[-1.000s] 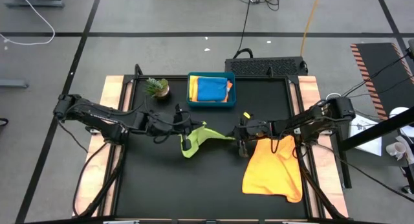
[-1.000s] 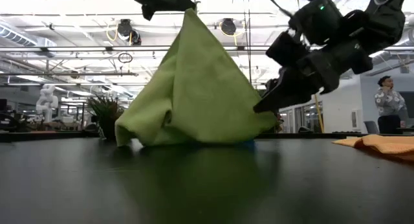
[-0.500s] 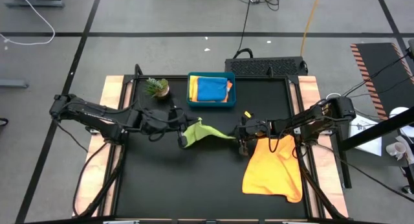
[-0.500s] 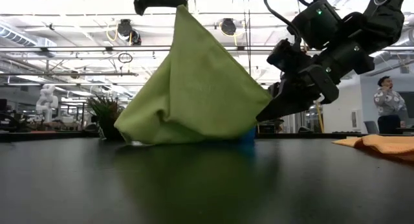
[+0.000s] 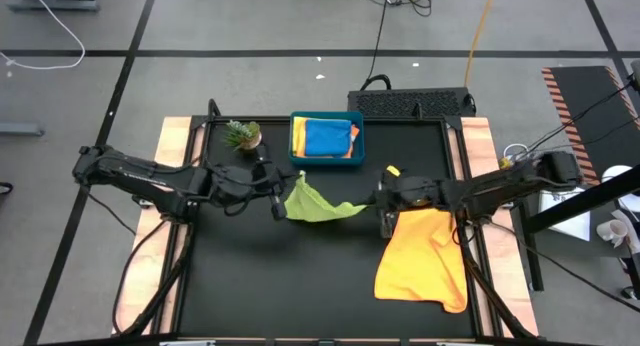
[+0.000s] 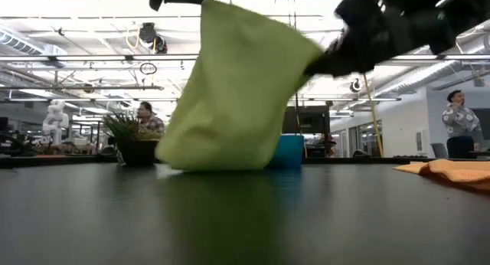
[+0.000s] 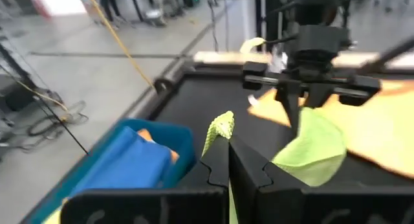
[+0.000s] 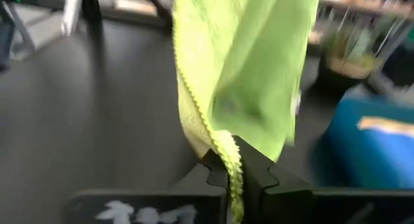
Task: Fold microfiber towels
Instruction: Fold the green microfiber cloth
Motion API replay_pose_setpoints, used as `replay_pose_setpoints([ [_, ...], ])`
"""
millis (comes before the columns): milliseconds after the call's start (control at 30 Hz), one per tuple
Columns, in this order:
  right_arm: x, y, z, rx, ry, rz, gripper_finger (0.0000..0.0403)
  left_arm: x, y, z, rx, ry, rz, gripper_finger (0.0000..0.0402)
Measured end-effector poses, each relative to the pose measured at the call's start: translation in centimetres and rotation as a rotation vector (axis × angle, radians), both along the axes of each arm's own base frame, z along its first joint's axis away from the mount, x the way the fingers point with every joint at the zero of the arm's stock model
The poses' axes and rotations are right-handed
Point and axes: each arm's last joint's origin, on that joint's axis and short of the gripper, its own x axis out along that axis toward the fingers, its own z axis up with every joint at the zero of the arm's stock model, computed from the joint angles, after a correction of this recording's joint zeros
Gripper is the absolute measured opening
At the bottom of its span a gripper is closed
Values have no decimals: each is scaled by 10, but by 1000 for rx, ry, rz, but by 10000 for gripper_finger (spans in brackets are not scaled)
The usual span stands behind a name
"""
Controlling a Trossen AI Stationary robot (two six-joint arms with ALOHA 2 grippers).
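Towel between my jaws (image 5: 318, 204): lime green, plain, no pattern.
Towel by my right arm (image 5: 424, 258): orange, plain.
Tray (image 5: 326, 160): teal.
Towel on top in the tray (image 5: 328, 138): blue.
Towel under it at the tray's edge (image 5: 296, 136): yellow.
Towel at the tray's other edge (image 5: 355, 133): a sliver of orange.
Table (image 5: 300, 286): matte black top, pale wood side strips.
Plant (image 5: 241, 134): green leaves; the pot's colour I could not tell.
My arms: dark, near black.
Floor (image 5: 250, 26): grey, with dark lines.
Mat beyond the table (image 5: 410, 102): black.
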Motion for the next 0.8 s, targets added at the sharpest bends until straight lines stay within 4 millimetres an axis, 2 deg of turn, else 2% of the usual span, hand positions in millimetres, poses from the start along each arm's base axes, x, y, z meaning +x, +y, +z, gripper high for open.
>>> replay_pose_setpoints([
  [233, -25, -3, 46, -71, -196, -33, 1, -10, 3, 21, 77, -105, 47, 0],
  [433, -43, -8, 77, -150, -274, -153, 0, -19, 10, 27, 159, -109, 289, 0],
  [533, -44, -8, 83, -156, -254, -153, 0, -20, 8, 26, 149, -113, 291, 0],
  [633, -41, -8, 80, -160, -209, -149, 0, -15, 0, 20, 131, -98, 283, 0],
  [800, -33, -7, 71, -151, -152, -143, 0, -14, -27, -3, 162, -60, 322, 0],
])
